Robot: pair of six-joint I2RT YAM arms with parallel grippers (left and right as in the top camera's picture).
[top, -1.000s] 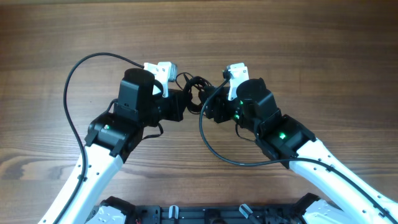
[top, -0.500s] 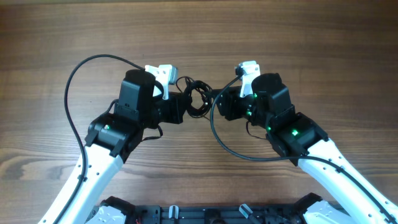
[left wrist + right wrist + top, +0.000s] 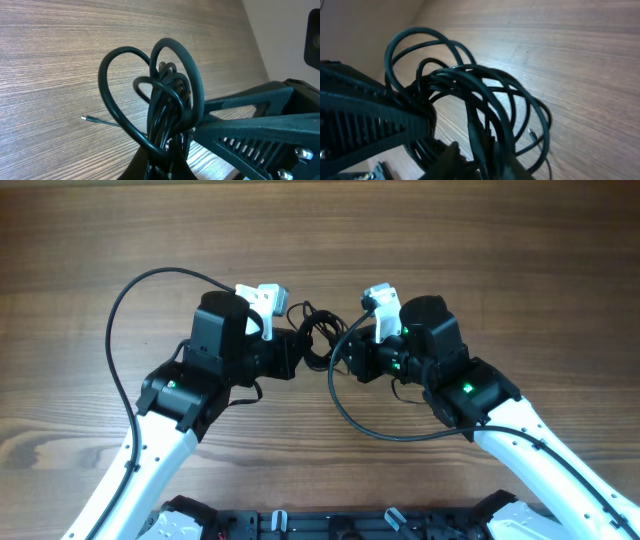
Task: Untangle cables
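Observation:
A tangle of black cables (image 3: 318, 333) hangs between my two grippers above the wooden table. My left gripper (image 3: 299, 348) is shut on the left side of the bundle. In the left wrist view the loops (image 3: 167, 95) rise out of its fingers (image 3: 165, 162). My right gripper (image 3: 346, 352) is closing on the right side. In the right wrist view several strands (image 3: 470, 95) pass between its fingers (image 3: 480, 161), which are still closing on them. A thin free cable end (image 3: 88, 118) hangs above the wood, and its small plug tip (image 3: 532, 133) shows in the right wrist view.
Each arm's own black camera lead loops wide, the left lead (image 3: 112, 340) over the table and the right lead (image 3: 340, 405) below the grippers. The right gripper's ribbed finger (image 3: 250, 125) crowds the left wrist view. The left finger (image 3: 365, 117) fills the other view.
The right gripper drew a little to the right, then came back left into the tangle and is closing on strands. The left gripper stayed shut and still.

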